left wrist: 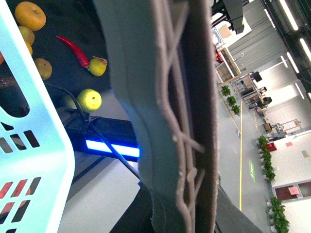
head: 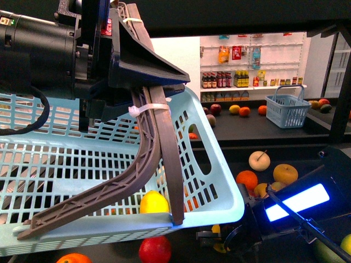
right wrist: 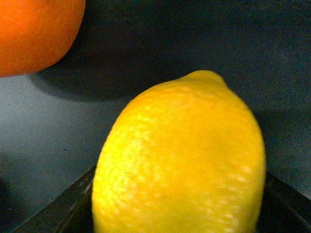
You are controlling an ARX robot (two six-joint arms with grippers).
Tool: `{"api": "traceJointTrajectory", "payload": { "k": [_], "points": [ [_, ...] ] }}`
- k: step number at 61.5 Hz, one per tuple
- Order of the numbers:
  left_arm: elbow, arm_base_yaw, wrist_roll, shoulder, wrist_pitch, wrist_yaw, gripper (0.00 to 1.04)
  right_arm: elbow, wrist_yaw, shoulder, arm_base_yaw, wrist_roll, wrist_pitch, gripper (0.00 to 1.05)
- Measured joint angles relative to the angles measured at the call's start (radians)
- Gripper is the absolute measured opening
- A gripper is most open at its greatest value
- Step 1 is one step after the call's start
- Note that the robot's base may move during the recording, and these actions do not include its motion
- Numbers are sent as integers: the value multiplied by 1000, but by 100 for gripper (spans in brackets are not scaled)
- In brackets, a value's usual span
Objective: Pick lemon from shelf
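The lemon [right wrist: 180, 155] fills the right wrist view, the dark shelf [right wrist: 146, 58] behind it, near an orange [right wrist: 34, 34]. The left gripper [head: 98, 224] is closed on the basket; whether the right gripper is closed cannot be told. A loose pinch could send the lemon rolling toward that orange.

The basket [head: 230, 207] is pale blue plastic, smooth and slightly glossy, its walls moulded as an open grid. The basket's 2 handles are brown matt plastic, smooth-looking up close. A white plastic zip tie [head: 143, 109] with a faint sheen wraps the handles. The lemon [right wrist: 180, 160] has waxy yellow skin, finely dimpled, with soft highlights. The orange [right wrist: 34, 34] beside it looks pebbled and duller. The shelf [right wrist: 146, 39] under them is dark, flat and matt. The red apple [head: 155, 249] is smooth and glossy. The arm casing [head: 38, 55] is black with a dull sheen.
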Motion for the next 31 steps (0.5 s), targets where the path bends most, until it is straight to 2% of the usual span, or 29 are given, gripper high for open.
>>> {"api": "traceJointTrajectory", "payload": {
  "k": [6, 12, 22, 31],
  "points": [
    [0, 0, 0, 0, 0, 1, 10, -12, -2, -5, -3, -12, 5, 68],
    [0, 0, 0, 0, 0, 1, 10, -71, -4, -31, -8, -15, 37, 66],
    [0, 0, 0, 0, 0, 0, 10, -299, -5, -172, -40, -34, 169, 65],
    [0, 0, 0, 0, 0, 0, 10, -537, -50, -373, -97, -67, 298, 65]
  ]
}}
